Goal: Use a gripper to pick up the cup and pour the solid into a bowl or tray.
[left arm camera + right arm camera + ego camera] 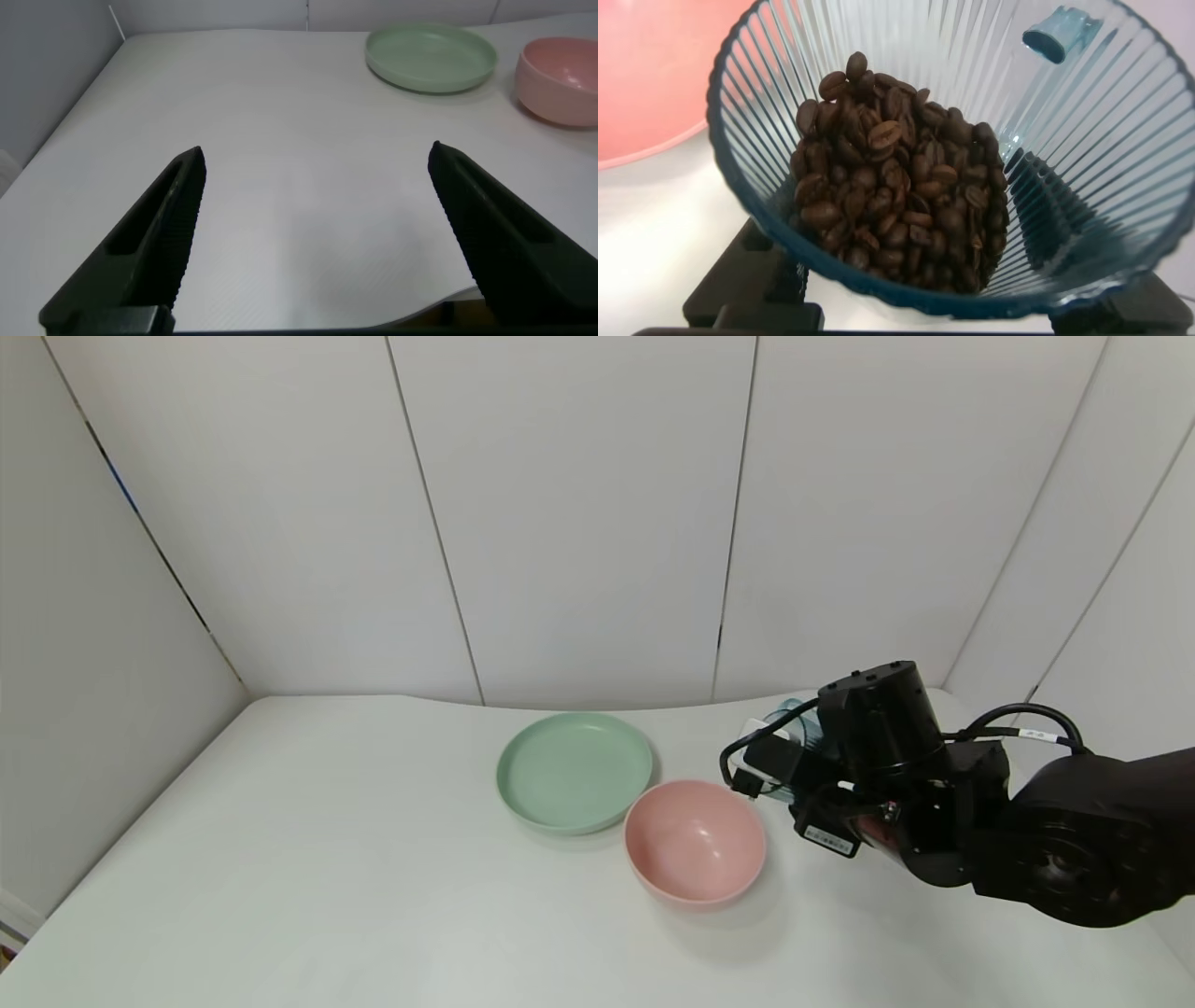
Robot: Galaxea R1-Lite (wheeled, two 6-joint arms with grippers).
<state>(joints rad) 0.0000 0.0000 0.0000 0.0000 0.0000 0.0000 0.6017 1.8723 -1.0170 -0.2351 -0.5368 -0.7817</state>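
Note:
My right gripper [789, 761] is shut on the ribbed blue-grey cup [792, 717], just right of the pink bowl [695, 841]. My arm hides most of the cup in the head view. In the right wrist view the cup [1083, 159] fills the picture between my black fingers [738, 280]. The gripper [915, 289] holds it by its sides. A heap of dark brown beans [906, 196] lies inside it. The pink bowl's rim [654, 84] shows beside the cup and looks empty. My left gripper [318, 154] is open and empty above bare table.
A flat pale green plate [574, 771] sits empty, close to the bowl on its far left side; it also shows in the left wrist view [430, 56], beside the pink bowl [561, 79]. White walls close the table at the back and sides.

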